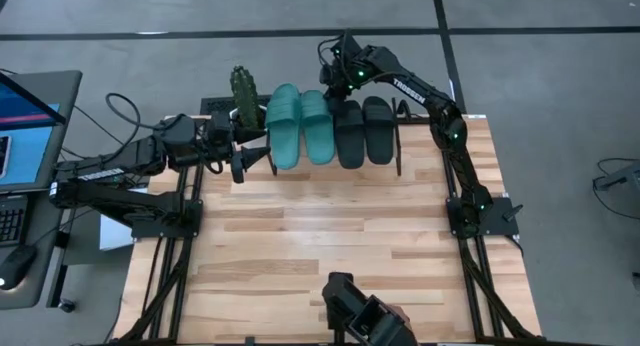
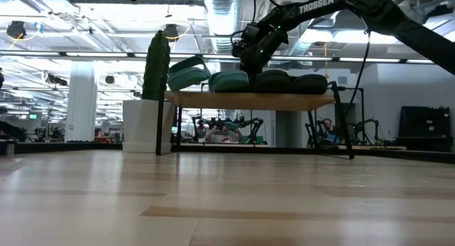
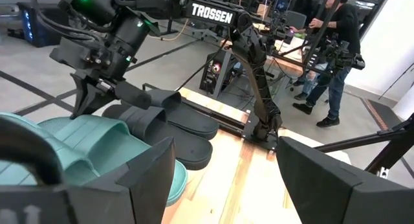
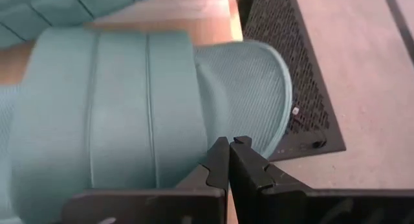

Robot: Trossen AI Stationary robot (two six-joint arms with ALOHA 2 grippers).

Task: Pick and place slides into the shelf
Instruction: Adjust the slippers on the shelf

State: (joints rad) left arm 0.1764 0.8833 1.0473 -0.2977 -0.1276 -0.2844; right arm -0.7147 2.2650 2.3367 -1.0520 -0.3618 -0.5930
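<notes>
As seen overhead, slides (image 1: 322,128) lie parallel, lengthwise front-to-back.

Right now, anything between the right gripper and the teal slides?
Nothing visible. The right gripper, shut, hangs right over the teal slides at the far end of the shelf. The cactus stands off to the side.

Four slides are set side by side on the shelf (image 1: 420,146): two teal slides (image 1: 300,124) at the left, two black slides (image 1: 364,129) at the right, straps up.
</notes>
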